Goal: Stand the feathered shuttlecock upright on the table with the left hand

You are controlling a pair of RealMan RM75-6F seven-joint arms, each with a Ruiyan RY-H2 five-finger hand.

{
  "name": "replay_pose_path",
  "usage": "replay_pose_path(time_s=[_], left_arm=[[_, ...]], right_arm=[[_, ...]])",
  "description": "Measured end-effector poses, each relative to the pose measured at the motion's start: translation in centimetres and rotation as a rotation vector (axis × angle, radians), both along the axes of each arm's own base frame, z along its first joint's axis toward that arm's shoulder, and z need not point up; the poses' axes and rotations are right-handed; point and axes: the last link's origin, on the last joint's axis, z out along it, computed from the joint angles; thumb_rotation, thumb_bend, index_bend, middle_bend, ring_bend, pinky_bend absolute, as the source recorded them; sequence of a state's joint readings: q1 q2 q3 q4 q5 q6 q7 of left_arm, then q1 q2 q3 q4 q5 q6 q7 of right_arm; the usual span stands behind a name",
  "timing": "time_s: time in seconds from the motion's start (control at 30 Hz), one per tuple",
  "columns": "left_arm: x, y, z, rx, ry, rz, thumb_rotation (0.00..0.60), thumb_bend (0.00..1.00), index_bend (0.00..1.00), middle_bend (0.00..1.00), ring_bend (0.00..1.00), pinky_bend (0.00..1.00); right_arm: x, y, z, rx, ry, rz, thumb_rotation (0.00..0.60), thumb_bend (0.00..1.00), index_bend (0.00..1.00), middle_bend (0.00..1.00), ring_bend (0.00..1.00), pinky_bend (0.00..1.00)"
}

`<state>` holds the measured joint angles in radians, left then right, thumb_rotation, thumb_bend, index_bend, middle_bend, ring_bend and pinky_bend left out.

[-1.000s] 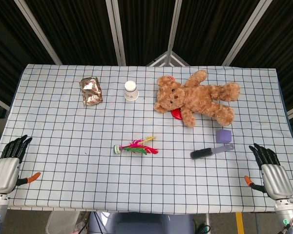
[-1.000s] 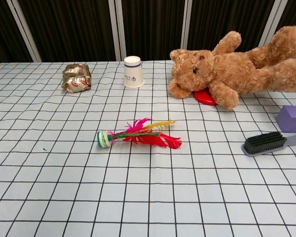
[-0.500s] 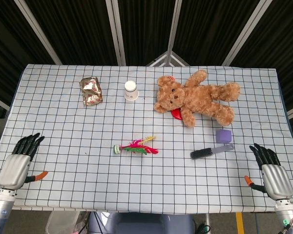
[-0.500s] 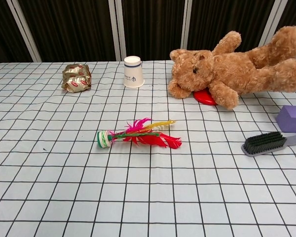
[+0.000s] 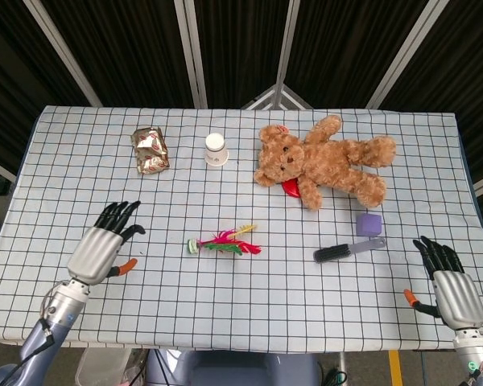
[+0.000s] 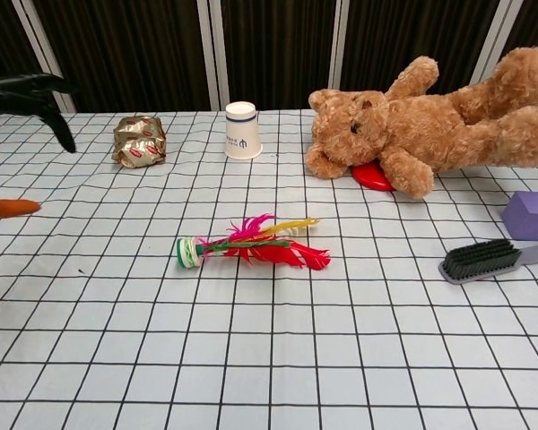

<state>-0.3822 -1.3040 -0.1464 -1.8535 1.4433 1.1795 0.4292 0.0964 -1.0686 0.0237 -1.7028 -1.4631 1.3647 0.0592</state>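
The counter (image 5: 80,169) carries one feathered shuttlecock (image 5: 223,242), one teddy bear (image 5: 326,163), one paper cup (image 5: 216,149) and one crumpled foil wrapper (image 5: 150,149). It also carries one brush (image 5: 348,250) and one purple block (image 5: 369,224). Two robot hands are present: one left robot hand (image 5: 103,248) and one right robot hand (image 5: 448,288).

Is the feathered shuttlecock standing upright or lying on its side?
Lying on its side: the feathered shuttlecock lies flat on the table, base left, feathers right.
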Motion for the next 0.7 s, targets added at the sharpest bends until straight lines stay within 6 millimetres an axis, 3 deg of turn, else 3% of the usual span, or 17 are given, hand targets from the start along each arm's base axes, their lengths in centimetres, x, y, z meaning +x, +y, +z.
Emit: replay_pose_path(time_s=[0.4,0.7], left_arm=[[5.4,2.3,-7.9,-0.06,0.051,-0.033,0.6,0.36,0.42,0.0,0.0,0.0],[8.9,3.4,-12.4,-0.065,0.068,-0.052,0.6,0.37,0.45,0.0,0.0,0.0]], right_arm=[[-0.1,0.0,0.0,0.006,-0.022,-0.011,0.6,0.34,0.0,0.0,0.0,0.0],[-0.1,-0.1,0.0,0.009,-0.039,-0.019,0.6,0.34,0.0,0.0,0.0,0.0]])
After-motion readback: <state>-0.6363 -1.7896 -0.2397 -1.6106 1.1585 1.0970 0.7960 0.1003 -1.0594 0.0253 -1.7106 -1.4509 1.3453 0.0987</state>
